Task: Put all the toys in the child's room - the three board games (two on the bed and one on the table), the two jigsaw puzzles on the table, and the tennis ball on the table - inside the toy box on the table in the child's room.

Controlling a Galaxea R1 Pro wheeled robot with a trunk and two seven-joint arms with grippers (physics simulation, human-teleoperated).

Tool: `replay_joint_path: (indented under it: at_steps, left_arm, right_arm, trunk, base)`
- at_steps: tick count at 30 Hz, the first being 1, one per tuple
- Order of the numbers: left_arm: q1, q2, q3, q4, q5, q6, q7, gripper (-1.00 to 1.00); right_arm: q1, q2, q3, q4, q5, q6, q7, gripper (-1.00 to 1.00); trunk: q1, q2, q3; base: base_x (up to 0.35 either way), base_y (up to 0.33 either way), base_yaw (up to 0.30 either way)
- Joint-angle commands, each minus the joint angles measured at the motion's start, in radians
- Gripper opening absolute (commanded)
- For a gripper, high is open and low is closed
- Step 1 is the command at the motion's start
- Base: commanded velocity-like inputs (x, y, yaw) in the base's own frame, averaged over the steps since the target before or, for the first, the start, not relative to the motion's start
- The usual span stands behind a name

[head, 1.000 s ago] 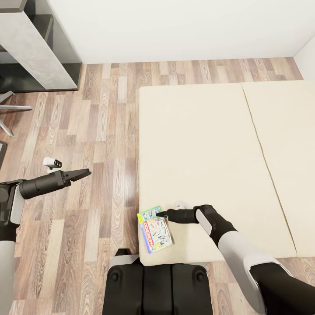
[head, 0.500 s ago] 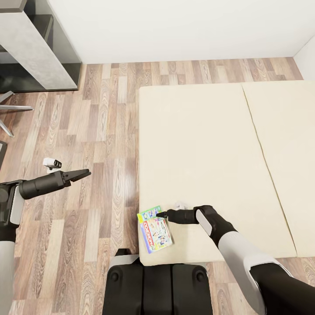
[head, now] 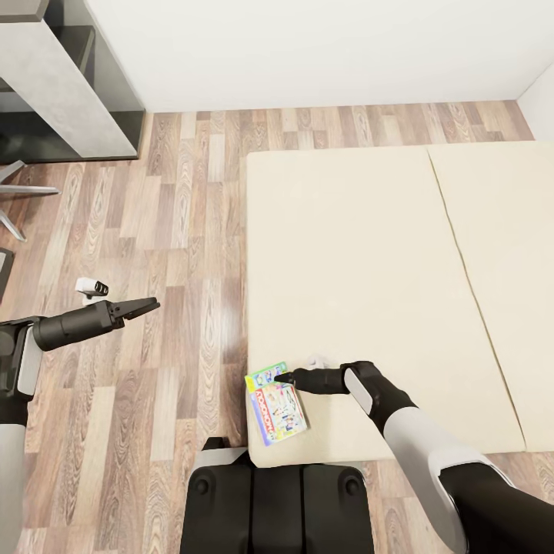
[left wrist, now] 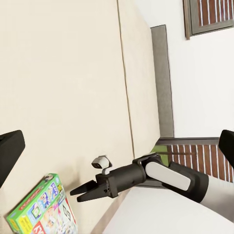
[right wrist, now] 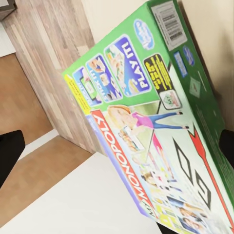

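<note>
Wood-plank floor (head: 177,231) runs beside the cream bed (head: 362,254), whose far right section is cut off in the head view. One board game lies at the bed's near left corner; the green strip above the Monopoly name is part of the same box. Bright green, red and blue print covers the board up close in the right wrist view. The right gripper (head: 282,378) rests at the box's edge; whether its fingers pinch the board, I cannot tell. The left gripper (head: 148,305) hangs over the floor, well apart, fingers open. A grey shelf unit (head: 61,77) and chair legs (head: 19,201) stand at upper left.
</note>
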Motion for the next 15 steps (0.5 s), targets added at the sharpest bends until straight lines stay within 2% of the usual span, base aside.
replay_joint_path:
  at_steps: [1,15]
  left_arm:
    - [0.000,0.000,0.000,0.000,0.001,0.010,-0.003,1.00]
    - [0.000,-0.001,0.000,0.000,0.001,0.010,-0.003,1.00]
  right_arm:
    - [0.000,-0.001,0.003,-0.001,-0.005,0.005,-0.001,1.00]
    - [0.000,-0.001,0.003,-0.001,-0.005,0.004,0.002,1.00]
  trunk:
    - [0.001,-0.002,-0.001]
    - [0.001,-0.002,-0.001]
  base:
    - [0.000,0.014,0.000]
    - [0.000,0.003,0.000]
